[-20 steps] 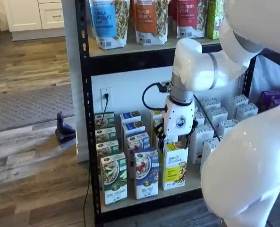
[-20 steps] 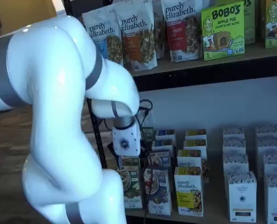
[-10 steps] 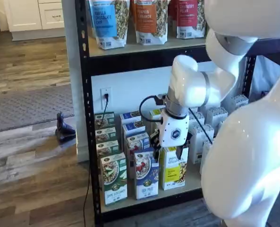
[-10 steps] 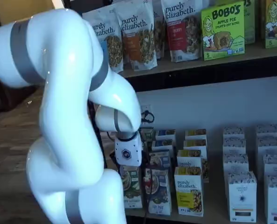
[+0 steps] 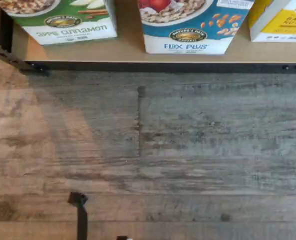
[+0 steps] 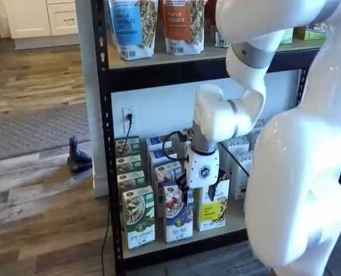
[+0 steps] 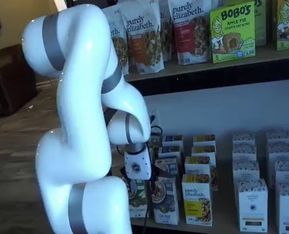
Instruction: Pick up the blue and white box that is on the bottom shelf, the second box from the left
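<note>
- Where the wood plank floor (image 5: 177, 140) ends, the bottom shelf (image 5: 128, 52) begins with its black rail.
- At its front edge stands the blue and white box (image 6: 178, 214), labelled Flax Plus, between a green-and-white Apple Cinnamon carton (image 6: 138, 218) and a yellow-and-white carton (image 6: 212, 207).
- Just above it hangs the gripper (image 6: 188, 190); whether its jaws are apart cannot be told.

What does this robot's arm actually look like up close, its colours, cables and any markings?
The arm is glossy white, built of fat rounded segments with grey bands at the joints. It ends in a white boxy gripper body bearing a small dark round logo. A black cable loops beside the wrist. Its black fingers barely show, so their shape is unclear.
</note>
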Available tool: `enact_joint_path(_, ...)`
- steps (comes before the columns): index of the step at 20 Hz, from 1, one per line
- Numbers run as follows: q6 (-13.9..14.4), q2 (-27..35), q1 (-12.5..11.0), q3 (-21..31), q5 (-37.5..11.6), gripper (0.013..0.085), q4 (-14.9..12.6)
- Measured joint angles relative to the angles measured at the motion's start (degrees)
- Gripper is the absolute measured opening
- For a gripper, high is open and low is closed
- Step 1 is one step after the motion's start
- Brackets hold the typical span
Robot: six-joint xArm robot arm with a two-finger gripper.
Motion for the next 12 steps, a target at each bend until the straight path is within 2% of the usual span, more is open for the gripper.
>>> enact_joint_path(2,1.33,2.44,-0.28,-1.37,-1.19,0.085,-1.79)
enact_joint_path(8,3.23,8.74,-0.57,-5.88,-3.01,0.085,-4.19)
enact_joint_path(10,1.17,10.62,0.03,-7.29,-4.25,0.085,-1.44)
enact_joint_path(12,0.43,12.57,0.56,-9.44,-4.34,0.085,-0.12)
